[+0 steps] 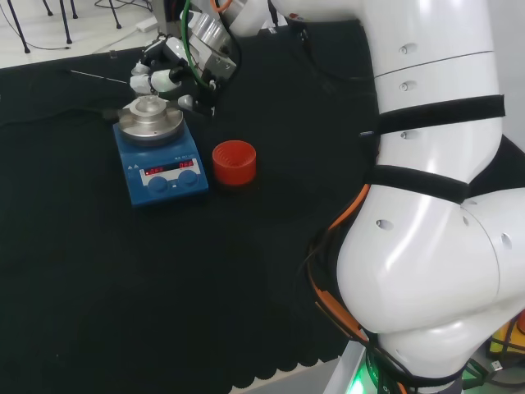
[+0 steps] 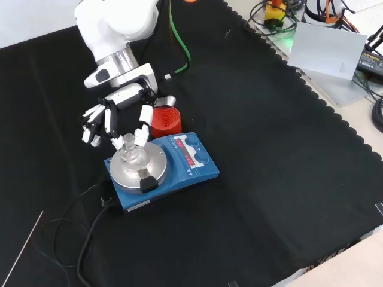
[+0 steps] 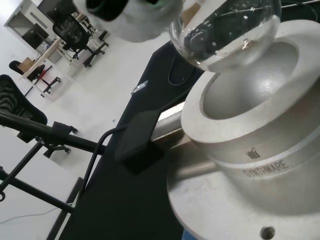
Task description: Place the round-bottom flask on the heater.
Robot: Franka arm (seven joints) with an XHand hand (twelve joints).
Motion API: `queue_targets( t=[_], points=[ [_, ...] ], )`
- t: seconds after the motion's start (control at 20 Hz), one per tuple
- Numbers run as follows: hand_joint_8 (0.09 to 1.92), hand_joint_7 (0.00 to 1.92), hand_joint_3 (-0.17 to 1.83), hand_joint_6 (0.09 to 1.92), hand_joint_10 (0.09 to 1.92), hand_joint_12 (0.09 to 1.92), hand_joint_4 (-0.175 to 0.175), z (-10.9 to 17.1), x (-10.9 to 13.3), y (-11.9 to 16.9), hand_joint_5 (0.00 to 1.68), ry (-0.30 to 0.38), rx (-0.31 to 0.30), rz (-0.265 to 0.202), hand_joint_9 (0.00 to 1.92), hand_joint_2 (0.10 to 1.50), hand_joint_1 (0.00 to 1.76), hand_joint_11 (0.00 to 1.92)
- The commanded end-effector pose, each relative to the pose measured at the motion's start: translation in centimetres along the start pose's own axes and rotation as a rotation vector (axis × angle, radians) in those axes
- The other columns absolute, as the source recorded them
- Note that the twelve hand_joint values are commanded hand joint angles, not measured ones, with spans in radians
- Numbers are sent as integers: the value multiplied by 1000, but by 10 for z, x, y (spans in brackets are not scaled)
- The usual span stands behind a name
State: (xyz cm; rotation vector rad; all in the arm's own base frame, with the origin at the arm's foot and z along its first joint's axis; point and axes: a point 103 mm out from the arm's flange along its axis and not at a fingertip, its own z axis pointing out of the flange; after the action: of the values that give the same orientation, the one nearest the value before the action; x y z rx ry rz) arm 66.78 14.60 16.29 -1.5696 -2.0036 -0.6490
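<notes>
A clear round-bottom flask (image 2: 129, 154) stands upright over the silver metal block (image 2: 139, 166) of the blue heater (image 2: 190, 162). In the wrist view the flask's round bottom (image 3: 225, 35) is at the mouth of the block's bowl (image 3: 245, 95); I cannot tell whether they touch. The black and white hand (image 2: 114, 116) reaches down from the arm, and its fingertips (image 2: 142, 134) are curled about the flask's short neck. From the head view, the hand (image 1: 168, 78) hangs just behind the flask (image 1: 150, 104) and the heater (image 1: 160, 160).
A red ribbed ring stand (image 1: 235, 162) sits on the black cloth right beside the heater, also behind it in the front view (image 2: 164, 121). The heater's black cable (image 2: 90, 230) trails toward the cloth's near left. A black plug piece (image 2: 148, 183) sits on the heater plate's front.
</notes>
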Motion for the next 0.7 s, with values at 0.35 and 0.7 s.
queue_targets(
  t=[0.35, 0.7],
  points=[
    [528, 300, 95, 674, 566, 1386, 175, 4, -10, -2, 1190, 6, 11, 13, 505, 973, 1084, 4],
    [528, 300, 98, 673, 565, 1386, 175, 13, -18, -7, 1191, -3, 29, 28, 505, 971, 1084, 5]
  ],
)
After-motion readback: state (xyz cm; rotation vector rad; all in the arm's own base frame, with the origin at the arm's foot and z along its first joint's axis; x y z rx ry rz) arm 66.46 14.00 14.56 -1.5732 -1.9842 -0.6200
